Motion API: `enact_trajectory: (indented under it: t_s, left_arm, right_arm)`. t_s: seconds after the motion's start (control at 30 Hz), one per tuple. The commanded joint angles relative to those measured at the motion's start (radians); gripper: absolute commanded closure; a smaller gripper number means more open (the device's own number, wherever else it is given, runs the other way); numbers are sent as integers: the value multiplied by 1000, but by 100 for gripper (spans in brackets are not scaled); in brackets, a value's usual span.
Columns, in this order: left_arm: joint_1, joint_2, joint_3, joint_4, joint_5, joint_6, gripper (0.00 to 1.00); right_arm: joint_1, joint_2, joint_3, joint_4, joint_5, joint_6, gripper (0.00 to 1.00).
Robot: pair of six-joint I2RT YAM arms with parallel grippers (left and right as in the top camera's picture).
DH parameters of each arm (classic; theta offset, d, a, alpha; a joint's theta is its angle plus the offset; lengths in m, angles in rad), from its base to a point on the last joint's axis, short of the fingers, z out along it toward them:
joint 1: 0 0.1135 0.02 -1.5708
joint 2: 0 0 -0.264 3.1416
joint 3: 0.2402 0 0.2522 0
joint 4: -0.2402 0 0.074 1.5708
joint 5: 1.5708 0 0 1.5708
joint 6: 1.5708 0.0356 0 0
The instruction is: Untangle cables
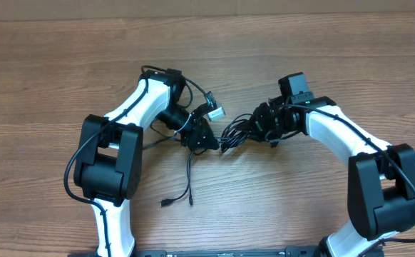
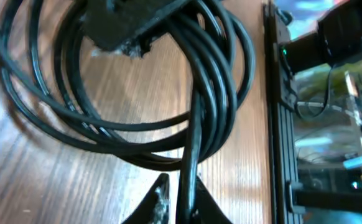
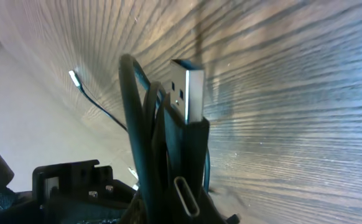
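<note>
Left claw (image 1: 200,135) is clamped on a strand of the cables (image 1: 234,133). On its wrist cam I can see one black cord pinched between the fingers, with a stack of loops held up off the table (image 1: 65,57) by the right claw just past them. A couple of loose tails (image 1: 167,203) trail off from under that claw toward the arm bases. The main tangle sits dead center between both arms. Right claw (image 1: 264,123) is closed on the other side of the bunch, and its cam shows a silver USB plug (image 3: 190,87) sticking up right above the fingers.
</note>
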Motion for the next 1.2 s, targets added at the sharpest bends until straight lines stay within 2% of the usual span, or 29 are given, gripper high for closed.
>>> enact_trajectory:
  t_s: [0.0,0.07,0.1,0.17,0.23,0.3,0.5,0.63,0.67,0.7,0.73,0.77,0.8,0.83,0.87,0.9,0.93,0.97,1.07,1.17]
  left_arm:
    - [-4,-8,-13,64,-66,-172,94]
    - [-4,-8,-35,135,-183,-321,90]
    - [-3,-8,-53,187,-314,-459,88]
    - [6,-8,-55,212,-472,-614,95]
    - [51,-8,-40,203,-498,-658,86]
    - [106,-8,-26,204,-498,-702,82]
    - [283,-10,12,191,-502,-793,80]
    - [373,-10,161,90,-494,-814,73]
    - [384,-10,216,56,-494,-814,66]
    - [388,-10,289,13,-494,-814,55]
    - [388,-10,369,-32,-493,-846,16]
    - [386,-10,414,-62,-484,-883,0]
    - [384,-10,441,-87,-421,-913,0]
    - [378,-10,443,-134,-228,-918,0]
    - [374,-10,438,-161,-166,-917,0]
    - [356,-10,419,-204,-138,-917,34]
    - [340,-10,403,-226,-148,-911,75]
    - [319,-9,380,-237,-163,-910,96]
    - [198,-9,235,-208,-180,-907,96]
    - [49,-8,71,-106,-181,-912,96]
  right_arm:
    - [-8,-2,3,5,-12,0,96]
    - [-8,-2,3,5,-12,0,96]
    - [-8,-2,3,5,-12,-1,96]
    - [-9,-2,3,5,-10,0,96]
    - [-16,-2,3,5,-8,-5,96]
    - [-27,-2,3,5,-8,-11,96]
    - [-29,-2,3,5,-7,-38,96]
    - [-28,-2,3,5,-7,-39,96]
    - [-28,-2,3,5,-5,-39,96]
    - [-28,-2,3,5,4,-39,96]
    - [-28,-2,3,5,11,-39,96]
    - [-28,-2,3,4,11,-39,96]
    - [-28,-2,3,5,11,-39,96]
    - [-28,-2,3,5,11,-39,96]
    - [-28,-2,3,5,11,-39,96]
    - [-28,-2,3,4,11,-39,96]
    - [-28,-2,3,4,11,-39,96]
    - [-28,-2,3,4,11,-39,96]
    - [-28,-2,3,5,12,-39,96]
    - [-27,-2,3,-3,37,-39,95]
